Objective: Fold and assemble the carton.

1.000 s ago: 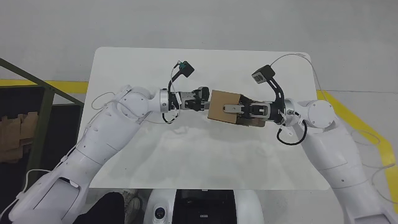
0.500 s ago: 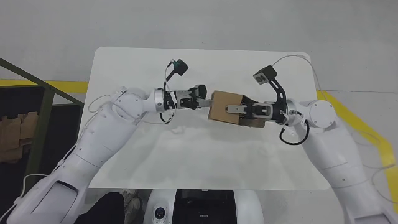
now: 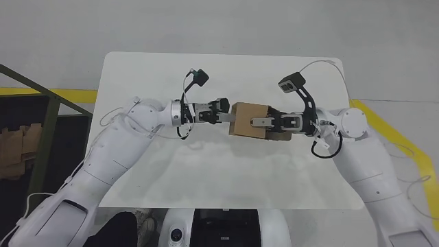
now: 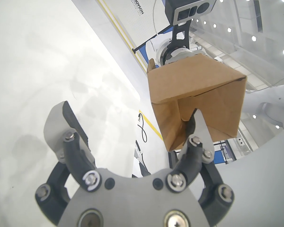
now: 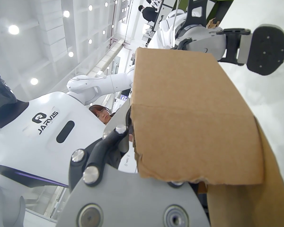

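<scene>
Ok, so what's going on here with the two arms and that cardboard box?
The robot is working on a brown carton over the white table. Its right tool is clamped on one end of the carton, holding it. The left tool is open at the opposite end, with one finger against the carton's end face, not gripping.

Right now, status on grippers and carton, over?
Left gripper open, one fingertip at the carton end. Right gripper shut on carton. Nothing seen blocking.
</scene>
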Motion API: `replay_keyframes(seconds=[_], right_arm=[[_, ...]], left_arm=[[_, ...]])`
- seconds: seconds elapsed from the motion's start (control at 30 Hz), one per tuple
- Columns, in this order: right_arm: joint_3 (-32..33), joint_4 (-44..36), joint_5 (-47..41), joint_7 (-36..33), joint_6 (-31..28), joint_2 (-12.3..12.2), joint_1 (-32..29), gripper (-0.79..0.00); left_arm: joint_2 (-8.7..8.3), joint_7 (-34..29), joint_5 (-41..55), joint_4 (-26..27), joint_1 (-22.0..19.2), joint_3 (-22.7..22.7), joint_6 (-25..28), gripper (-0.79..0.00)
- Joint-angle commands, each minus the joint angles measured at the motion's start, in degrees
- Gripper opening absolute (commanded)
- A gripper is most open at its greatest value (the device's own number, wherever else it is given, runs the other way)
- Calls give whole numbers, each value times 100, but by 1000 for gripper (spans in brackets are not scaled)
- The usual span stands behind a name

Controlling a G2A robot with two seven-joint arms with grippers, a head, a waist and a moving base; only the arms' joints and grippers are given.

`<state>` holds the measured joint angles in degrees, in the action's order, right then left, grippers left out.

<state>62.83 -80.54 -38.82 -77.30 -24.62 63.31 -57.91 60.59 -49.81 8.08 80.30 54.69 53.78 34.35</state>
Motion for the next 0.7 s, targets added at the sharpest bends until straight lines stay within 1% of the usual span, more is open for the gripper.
replay_keyframes(seconds=[0.0, 0.47, 0.67], right_arm=[[-11, 11, -14, -6, -6, 6, 9, -785], [-19, 52, -15, -6, -27, 27, 35, -785], [20, 73, 4, -5, -14, 22, 21, -785]], left_arm=[[11, -10, -1, 6, -17, -23, -3, 0], [87, -16, -66, -46, -136, -133, -22, 0], [51, 68, -71, -166, -73, 69, 68, 0]])
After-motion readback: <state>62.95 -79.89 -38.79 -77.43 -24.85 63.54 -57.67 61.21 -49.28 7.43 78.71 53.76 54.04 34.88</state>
